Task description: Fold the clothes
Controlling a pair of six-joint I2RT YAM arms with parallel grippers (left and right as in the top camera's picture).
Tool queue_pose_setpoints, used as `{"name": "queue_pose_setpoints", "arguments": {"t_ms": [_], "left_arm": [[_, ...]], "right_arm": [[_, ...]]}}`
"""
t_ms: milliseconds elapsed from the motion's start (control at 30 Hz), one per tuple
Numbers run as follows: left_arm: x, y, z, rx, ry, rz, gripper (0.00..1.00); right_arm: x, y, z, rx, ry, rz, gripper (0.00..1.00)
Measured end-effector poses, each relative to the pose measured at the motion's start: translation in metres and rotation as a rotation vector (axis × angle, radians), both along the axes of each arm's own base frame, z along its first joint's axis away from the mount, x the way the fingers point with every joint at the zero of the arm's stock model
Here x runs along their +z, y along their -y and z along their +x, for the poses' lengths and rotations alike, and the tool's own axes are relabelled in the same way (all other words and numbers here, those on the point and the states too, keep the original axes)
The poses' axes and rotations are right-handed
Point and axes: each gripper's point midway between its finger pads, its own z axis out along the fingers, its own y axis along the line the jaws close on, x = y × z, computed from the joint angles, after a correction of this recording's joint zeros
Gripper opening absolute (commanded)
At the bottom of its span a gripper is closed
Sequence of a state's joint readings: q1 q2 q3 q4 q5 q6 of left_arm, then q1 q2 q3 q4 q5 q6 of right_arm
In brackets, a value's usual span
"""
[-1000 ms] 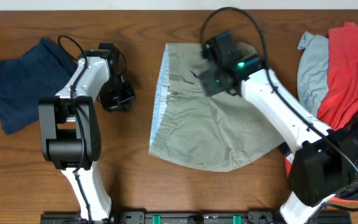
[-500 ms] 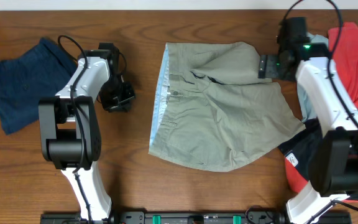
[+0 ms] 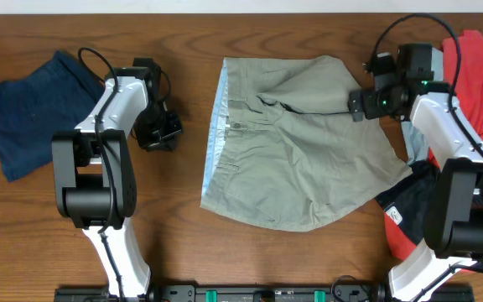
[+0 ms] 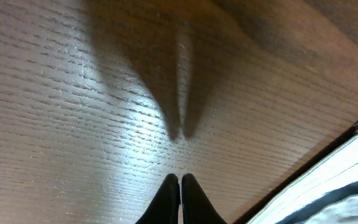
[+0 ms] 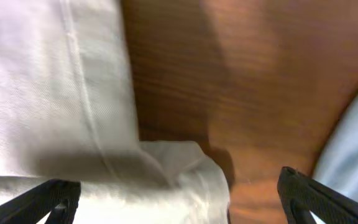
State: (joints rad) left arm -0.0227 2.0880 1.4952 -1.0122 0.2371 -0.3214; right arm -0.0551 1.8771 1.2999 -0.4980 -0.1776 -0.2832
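The khaki shorts (image 3: 296,159) lie spread in the middle of the table, pale blue waistband lining along their left edge. My right gripper (image 3: 357,102) is open at the shorts' upper right corner, just over the leg hem. In the right wrist view the hem (image 5: 166,168) lies between the wide-apart fingers (image 5: 303,193), not clamped. My left gripper (image 3: 159,134) is shut and empty, resting low over bare wood left of the shorts. In the left wrist view its tips (image 4: 179,180) are pressed together, and the waistband edge (image 4: 334,180) shows at lower right.
Dark navy folded shorts (image 3: 28,109) lie at the far left. A pile with a red garment (image 3: 468,92), a pale blue one (image 3: 418,92) and a black one (image 3: 476,226) sits at the right edge, touching the khaki shorts' right side.
My right gripper swung from over the shorts' upper middle to the right, to the upper right corner. The shorts lie as before. The left arm has not moved.
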Motion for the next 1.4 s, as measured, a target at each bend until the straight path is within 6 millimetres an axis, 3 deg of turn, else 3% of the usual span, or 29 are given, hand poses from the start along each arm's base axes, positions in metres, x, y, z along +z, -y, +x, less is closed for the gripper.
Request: {"name": "queue_pose_setpoints", "arguments": {"t_ms": [133,267,333,400,467,500,700,833,900,1000,1033,1100,1133,1200,1300,1400], "left_arm": [[0.0,0.0,0.0,0.0,0.0,0.0,0.06],[0.0,0.0,0.0,0.0,0.0,0.0,0.06],[0.0,0.0,0.0,0.0,0.0,0.0,0.06],[0.0,0.0,0.0,0.0,0.0,0.0,0.06],[0.0,0.0,0.0,0.0,0.0,0.0,0.06],[0.0,0.0,0.0,0.0,0.0,0.0,0.06],[0.0,0.0,0.0,0.0,0.0,0.0,0.06],[0.0,0.0,0.0,0.0,0.0,0.0,0.06],[0.0,0.0,0.0,0.0,0.0,0.0,0.06],[0.0,0.001,0.0,0.001,-0.001,-0.004,0.06],[0.0,0.001,0.0,0.001,0.0,-0.004,0.06],[0.0,0.001,0.0,0.001,0.0,-0.008,0.06],[0.0,0.002,0.0,0.001,0.0,-0.009,0.06],[0.0,0.002,0.0,0.002,0.0,-0.012,0.06],[0.0,0.002,0.001,0.001,0.004,-0.012,0.08],[0.0,0.004,0.005,0.002,0.02,-0.026,0.15]], "right_arm": [[-0.004,-0.007,0.004,0.048,0.045,0.022,0.94],[-0.011,-0.014,0.003,0.083,0.052,0.038,0.78],[-0.014,-0.016,0.003,0.095,0.054,0.047,0.65],[-0.012,-0.019,0.004,0.108,0.066,0.062,0.43],[-0.008,-0.024,0.008,0.129,0.091,0.083,0.11],[-0.008,-0.025,0.009,0.132,0.094,0.092,0.01],[-0.009,-0.027,0.005,0.067,0.058,0.15,0.01],[-0.004,-0.014,0.0,-0.018,0.0,0.174,0.01],[0.013,0.008,0.008,-0.081,0.0,0.157,0.01],[0.062,0.063,0.035,-0.206,0.099,0.048,0.01],[0.078,0.081,0.041,-0.248,0.137,0.004,0.09],[0.109,0.122,0.049,-0.36,0.212,-0.107,0.6],[0.124,0.144,0.049,-0.422,0.246,-0.173,0.77],[0.142,0.178,0.04,-0.523,0.272,-0.268,0.99],[0.137,0.194,0.02,-0.581,0.2,-0.317,0.99],[0.12,0.181,0.007,-0.572,0.114,-0.262,0.99]]}}
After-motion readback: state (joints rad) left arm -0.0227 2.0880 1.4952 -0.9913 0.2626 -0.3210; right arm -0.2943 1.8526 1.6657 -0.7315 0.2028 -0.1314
